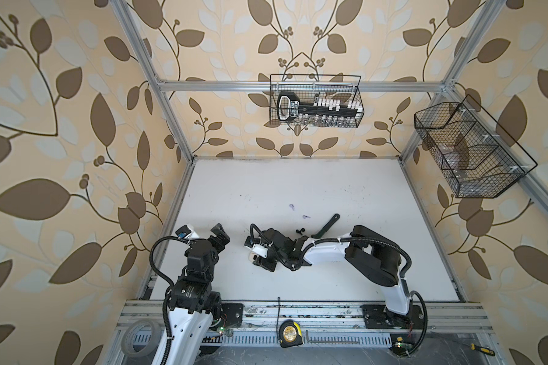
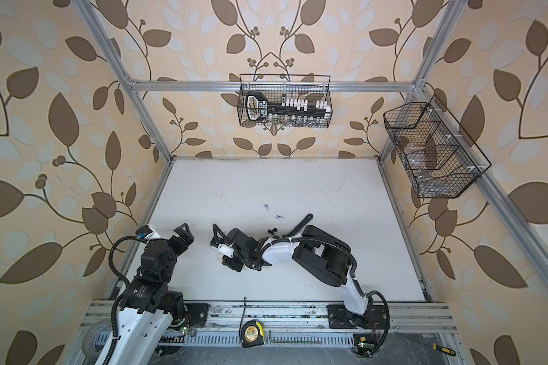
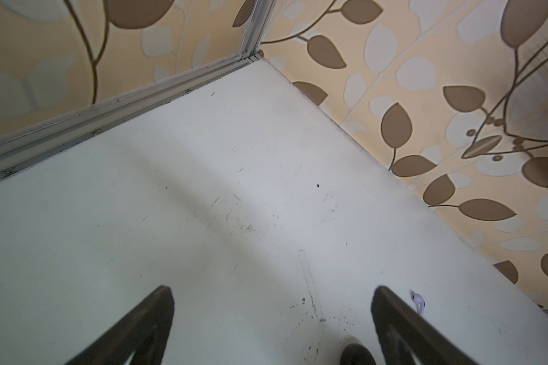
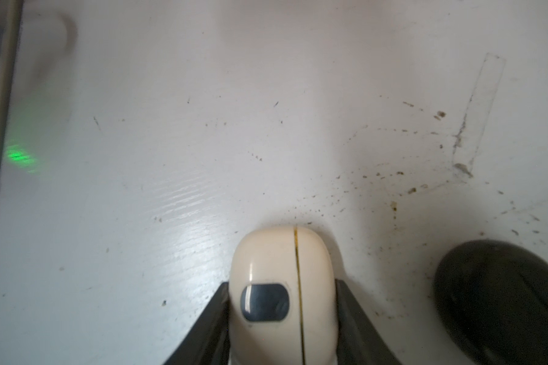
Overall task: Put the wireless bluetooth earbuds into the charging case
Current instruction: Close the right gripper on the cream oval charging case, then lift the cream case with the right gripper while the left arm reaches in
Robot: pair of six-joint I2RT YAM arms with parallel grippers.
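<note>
Seen from the right wrist, the right tool (image 4: 281, 282) grips a closed cream charging case (image 4: 266, 252), one finger pressed to each flank, with the white counter (image 4: 203, 126) beneath. A black case (image 4: 500, 300) sits on the counter just beside this tool, outside one finger.

In a top view, two black earbuds (image 1: 300, 231) lie near the right tool, on its far side, close to a dark green wrench-shaped piece (image 1: 326, 226). Two lilac earbuds (image 1: 291, 207) lie farther beyond the tool, a little apart from each other.

The left tool (image 3: 272, 289) hangs over bare counter, fingers spread wide, holding nothing. One of the lilac earbuds shows just outside one of its fingers.
</note>
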